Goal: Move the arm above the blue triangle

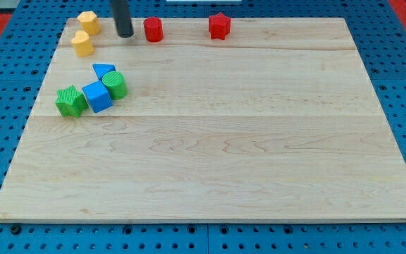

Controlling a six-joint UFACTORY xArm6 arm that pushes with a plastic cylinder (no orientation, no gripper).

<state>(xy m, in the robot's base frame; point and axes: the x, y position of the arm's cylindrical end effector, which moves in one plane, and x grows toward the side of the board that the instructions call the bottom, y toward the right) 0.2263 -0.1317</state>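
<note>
The blue triangle lies on the wooden board at the upper left, partly hidden behind a green cylinder and a blue cube. My tip stands near the board's top edge, up and slightly to the right of the blue triangle, with a gap between them. It sits between a yellow block and a red cylinder.
A green star-shaped block lies left of the blue cube. Two yellow blocks sit at the top left, one above the other. A red star-shaped block is at the top centre. Blue pegboard surrounds the board.
</note>
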